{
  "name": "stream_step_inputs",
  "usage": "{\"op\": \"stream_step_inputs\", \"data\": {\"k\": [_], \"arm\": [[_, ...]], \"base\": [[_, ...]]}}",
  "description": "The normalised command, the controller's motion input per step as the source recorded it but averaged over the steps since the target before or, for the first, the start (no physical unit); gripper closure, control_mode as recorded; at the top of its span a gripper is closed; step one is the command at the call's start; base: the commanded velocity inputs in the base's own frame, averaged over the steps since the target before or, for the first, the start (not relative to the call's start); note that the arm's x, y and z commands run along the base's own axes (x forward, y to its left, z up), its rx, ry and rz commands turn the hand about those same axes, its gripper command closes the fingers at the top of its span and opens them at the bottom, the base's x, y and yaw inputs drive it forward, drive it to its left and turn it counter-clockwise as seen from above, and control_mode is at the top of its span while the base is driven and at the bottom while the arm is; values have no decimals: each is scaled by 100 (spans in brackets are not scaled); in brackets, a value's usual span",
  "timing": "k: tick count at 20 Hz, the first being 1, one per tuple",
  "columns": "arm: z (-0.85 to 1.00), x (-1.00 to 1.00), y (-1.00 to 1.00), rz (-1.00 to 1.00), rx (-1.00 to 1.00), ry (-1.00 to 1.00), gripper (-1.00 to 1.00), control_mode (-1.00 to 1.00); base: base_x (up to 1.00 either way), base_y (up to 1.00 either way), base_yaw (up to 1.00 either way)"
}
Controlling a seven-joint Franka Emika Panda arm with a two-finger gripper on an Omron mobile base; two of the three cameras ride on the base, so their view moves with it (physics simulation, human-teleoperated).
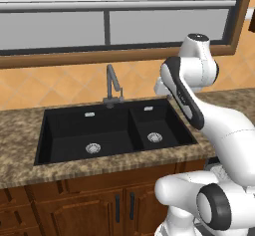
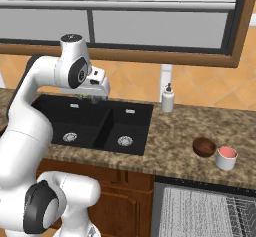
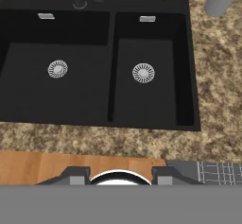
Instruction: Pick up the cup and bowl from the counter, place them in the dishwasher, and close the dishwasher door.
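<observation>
Nothing has been picked up yet, by the look of it: the arm is poised high over the black double sink [image 2: 95,123] and the first reach for the dishes is, I judge, the step in hand. The gripper [image 2: 95,99] hangs in line with the divide between the two basins, near the sink's front edge; in the hand view its two dark finger tips [image 3: 75,176] stand apart with nothing between them, though how wide they are set I cannot tell exactly — they grasp nothing. The task's things lie well off to the right on the counter [image 2: 175,146]: a small brown bowl [image 2: 204,146] and, just beside it, a white cup [image 2: 226,158] with a pink inside, both near the front edge. Directly below them the dishwasher [image 2: 200,211] already stands open, its pale wire rack [image 2: 195,213] pulled out (so the door closes last). The next move calls for a swing to the right, away from the sink, then a descent over the cup or bowl with the fingers spread enough to span a rim. A white soap dispenser [image 2: 167,98] stands by the wall, clear of that path. No brand, label or writing is legible anywhere.
</observation>
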Motion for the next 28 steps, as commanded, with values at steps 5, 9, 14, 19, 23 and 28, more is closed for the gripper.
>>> {"op": "stream_step_inputs", "data": {"k": [5,9,14,19,23,28], "arm": [[-1,0,-24,0,-1,0,-100,-100],[0,-10,-53,0,0,0,-100,-100],[-3,-33,-74,0,0,-1,-100,-100],[-5,-35,-75,0,0,-1,-100,-100],[-2,-13,-56,0,0,0,-100,-100],[-2,6,-54,-1,0,6,-100,-100]], "base": [[0,0,0],[0,0,0],[0,0,0],[0,0,0],[0,0,0],[0,0,0]]}}
